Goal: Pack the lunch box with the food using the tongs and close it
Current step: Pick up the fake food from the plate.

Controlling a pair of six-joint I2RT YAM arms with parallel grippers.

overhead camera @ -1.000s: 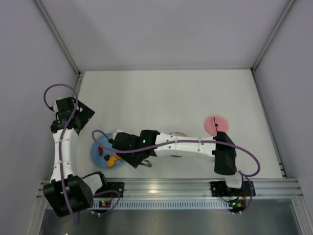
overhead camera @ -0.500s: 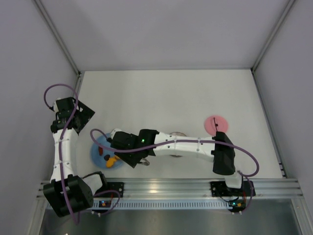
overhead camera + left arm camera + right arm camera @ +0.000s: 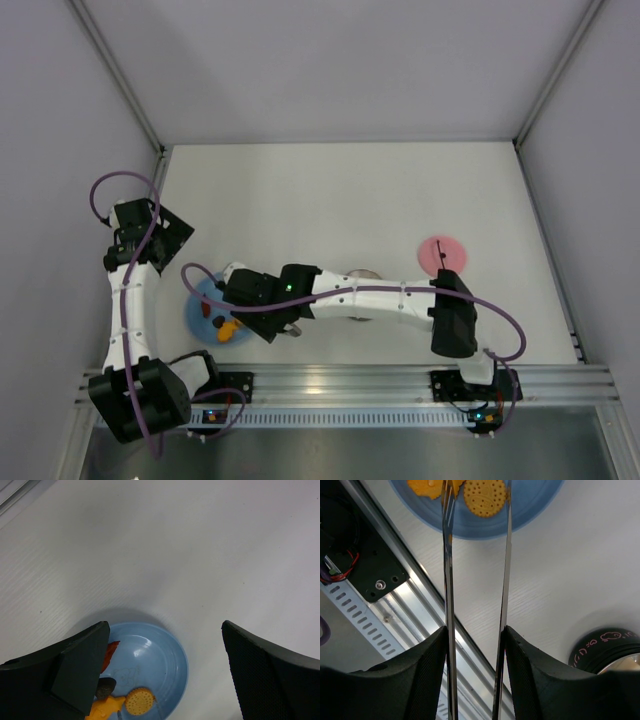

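Note:
My right gripper [image 3: 475,635] is shut on the tongs [image 3: 449,580], one silver arm pressed against each finger. The tong tips reach over the blue plate [image 3: 535,505], one on each side of a yellow round biscuit [image 3: 485,497], next to an orange piece [image 3: 427,486]. The left wrist view shows more of the food on the plate [image 3: 170,650]: the biscuit [image 3: 139,701], an orange piece [image 3: 107,707], a dark bit [image 3: 105,686] and a red piece [image 3: 111,652]. My left gripper [image 3: 165,625] hangs open above the plate's far side. The lunch box [image 3: 362,275] is mostly hidden under my right arm. Its pink lid [image 3: 441,253] lies to the right.
The aluminium rail [image 3: 415,630] and the left arm's base mount [image 3: 367,575] lie just beside the plate at the near edge. The left wall stands close behind my left arm [image 3: 130,290]. White table [image 3: 330,200] stretches to the back.
My right arm has eased slightly to the left over the plate, with the tongs still held. The left arm has not moved.

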